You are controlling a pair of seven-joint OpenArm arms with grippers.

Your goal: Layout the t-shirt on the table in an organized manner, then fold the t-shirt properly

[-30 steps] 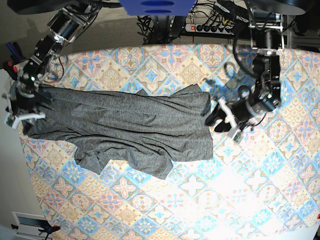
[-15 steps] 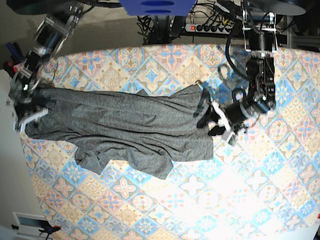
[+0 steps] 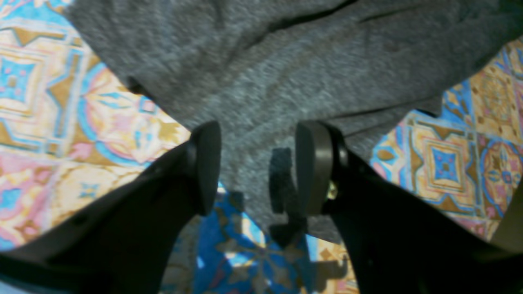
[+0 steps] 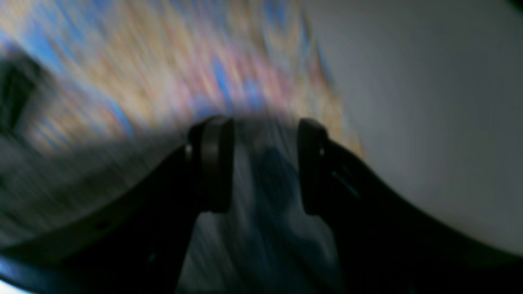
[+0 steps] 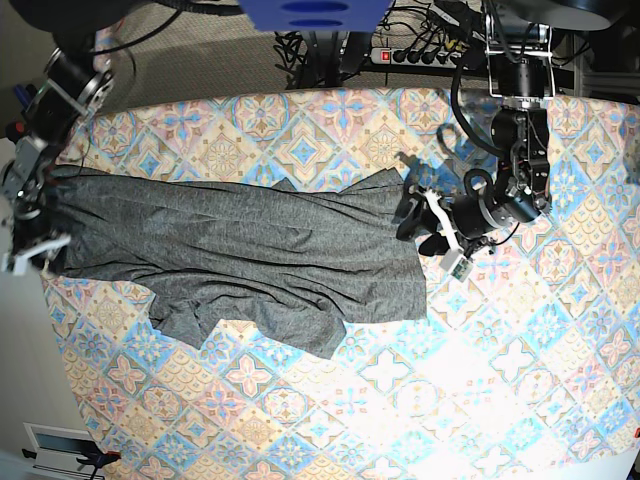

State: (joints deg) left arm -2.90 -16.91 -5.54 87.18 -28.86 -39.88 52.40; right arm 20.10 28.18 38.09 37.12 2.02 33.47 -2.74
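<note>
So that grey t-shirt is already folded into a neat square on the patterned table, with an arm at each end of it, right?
Not folded. In the base view the t-shirt lies stretched out long and rumpled across the table, one sleeve sticking out. It is indeed grey, and an arm does sit at each end.

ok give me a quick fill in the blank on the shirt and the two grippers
1. The t-shirt is dark ____ in colour.
2. In the left wrist view, the left gripper has its jaws ____, with shirt fabric showing between them.
3. The shirt lies on the ____.
4. In the base view, the right gripper is at the shirt's ____ end.

Missing words: grey; open; table; left
</note>
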